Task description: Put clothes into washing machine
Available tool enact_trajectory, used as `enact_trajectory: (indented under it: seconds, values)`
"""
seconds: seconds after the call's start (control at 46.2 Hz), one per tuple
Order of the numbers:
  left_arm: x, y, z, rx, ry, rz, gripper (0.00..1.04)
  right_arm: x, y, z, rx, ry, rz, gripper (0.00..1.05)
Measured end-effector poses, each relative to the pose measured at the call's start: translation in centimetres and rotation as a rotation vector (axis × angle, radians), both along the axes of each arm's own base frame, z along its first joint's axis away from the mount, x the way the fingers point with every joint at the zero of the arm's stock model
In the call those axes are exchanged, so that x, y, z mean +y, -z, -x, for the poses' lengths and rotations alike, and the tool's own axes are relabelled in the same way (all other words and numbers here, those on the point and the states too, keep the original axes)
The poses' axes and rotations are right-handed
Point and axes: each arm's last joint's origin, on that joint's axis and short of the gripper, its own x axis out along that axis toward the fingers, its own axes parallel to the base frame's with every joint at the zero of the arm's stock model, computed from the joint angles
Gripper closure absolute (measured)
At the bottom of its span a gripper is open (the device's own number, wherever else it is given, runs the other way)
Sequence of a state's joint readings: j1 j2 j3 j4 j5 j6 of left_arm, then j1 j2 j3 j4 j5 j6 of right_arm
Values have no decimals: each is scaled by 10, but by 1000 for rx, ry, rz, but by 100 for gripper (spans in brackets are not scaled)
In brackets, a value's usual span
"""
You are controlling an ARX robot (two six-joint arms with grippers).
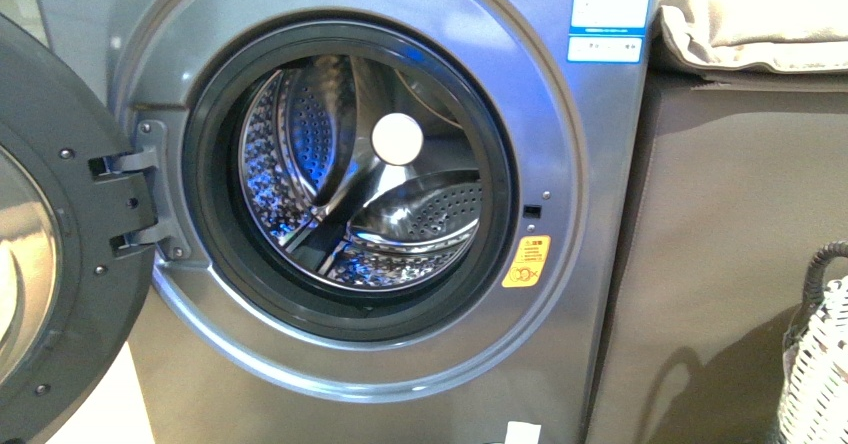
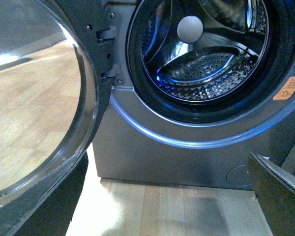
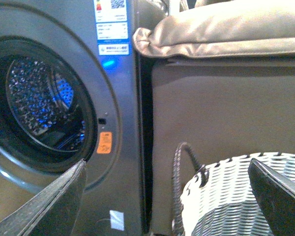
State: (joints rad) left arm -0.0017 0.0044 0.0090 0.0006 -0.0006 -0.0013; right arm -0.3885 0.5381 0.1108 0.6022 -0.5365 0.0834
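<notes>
Right of the grey metallic front-loading washing machine (image 1: 400, 389), by a white woven basket (image 3: 236, 196), the right claw (image 3: 167, 164) gapes wide; before the machine, the left claw (image 2: 167, 157) gapes too.

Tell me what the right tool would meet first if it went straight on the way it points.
Probably the white woven basket, at its dark handle; the grey-brown cabinet stands behind. Depth is unclear.

Washing machine (image 1: 590, 294) mouth unobstructed; door (image 1: 90, 294) open wide left; basket (image 1: 822, 364) low right.

Grey washing machine (image 1: 575, 294), white woven basket (image 3: 236, 196)
</notes>
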Motion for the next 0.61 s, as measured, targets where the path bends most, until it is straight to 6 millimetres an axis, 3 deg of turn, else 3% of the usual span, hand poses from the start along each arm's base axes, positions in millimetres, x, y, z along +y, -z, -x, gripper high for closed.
enact_trajectory:
  seconds: [0.152,0.325,0.455,0.607]
  values:
    - [0,0,0,0,0,0,6,-25,-12,-26,-2,36,-4,7]
    - [0,0,0,0,0,0,6,-55,-9,-61,78,117,-52,7]
    - [0,0,0,0,0,0,6,-77,4,-92,182,218,-85,7]
    - [0,0,0,0,0,0,6,-94,39,-121,351,301,-92,7]
